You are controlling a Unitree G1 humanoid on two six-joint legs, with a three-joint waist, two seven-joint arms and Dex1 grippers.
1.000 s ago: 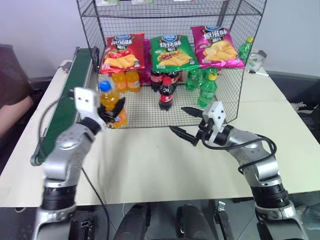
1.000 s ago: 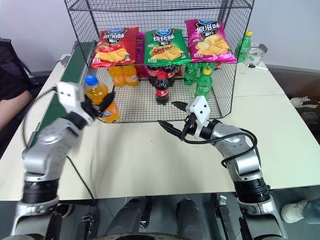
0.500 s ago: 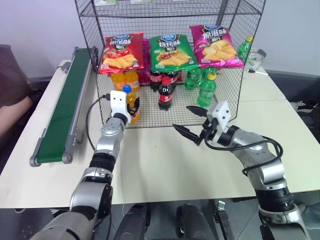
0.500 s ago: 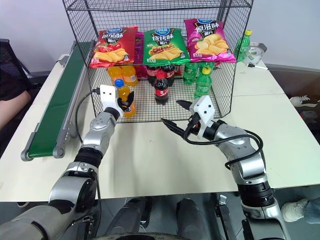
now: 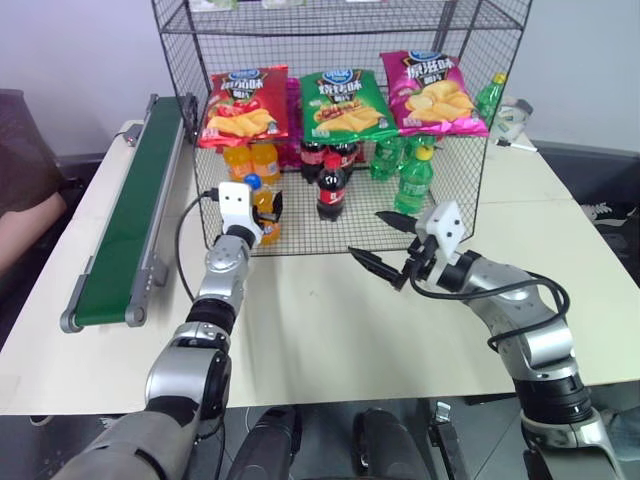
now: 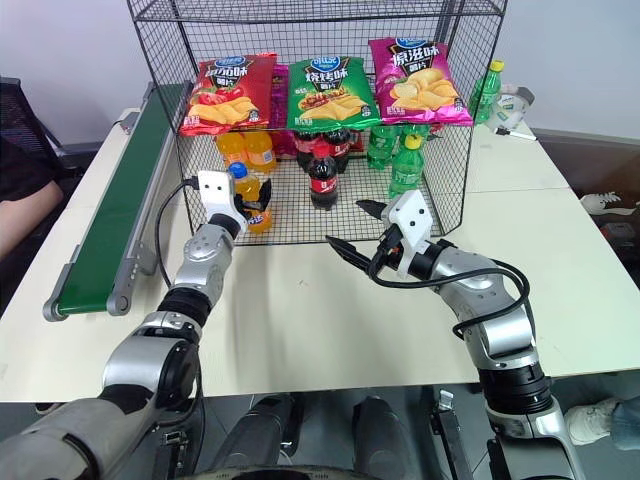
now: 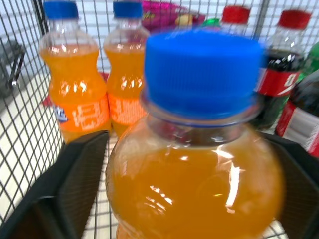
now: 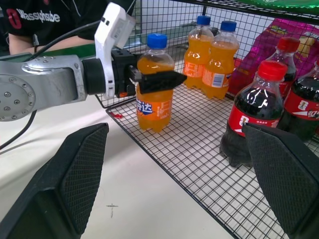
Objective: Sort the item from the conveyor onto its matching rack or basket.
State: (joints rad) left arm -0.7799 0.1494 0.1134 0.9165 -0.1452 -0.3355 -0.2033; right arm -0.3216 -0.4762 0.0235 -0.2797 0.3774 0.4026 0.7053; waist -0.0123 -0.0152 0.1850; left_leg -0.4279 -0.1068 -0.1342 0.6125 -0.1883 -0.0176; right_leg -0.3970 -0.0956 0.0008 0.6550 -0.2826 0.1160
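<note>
on the table [image 5: 330, 330], the wire rack [image 5: 470, 130] is the landmark and the biggest thing: a tall black mesh cage with red, green and pink crisp bags [image 5: 342, 100] hung across its upper tier, and orange, cola and green bottles standing on its mesh floor. to the rack's left runs the green conveyor [image 5: 125, 225], nothing on its belt. the right gripper [image 5: 388, 245] hovers just in front of the rack, its fingers spread and holding nothing. the left gripper [image 5: 262, 212] reaches in at the rack's front left corner, where the orange soda bottle [image 8: 153, 82] stands upright on the mesh floor, in front of two matching orange bottles [image 8: 209, 57] and beside the cola bottles [image 8: 251, 112]. in the right wrist view one black finger [image 8: 157, 79] lies across the bottle's shoulder; the fingers have let go of it. the placing looks nearly done. to finish well, the fingers should part fully, then the arm should draw straight back out of the rack, level, so neither finger drags the bottle or tips it off the front edge.
</note>
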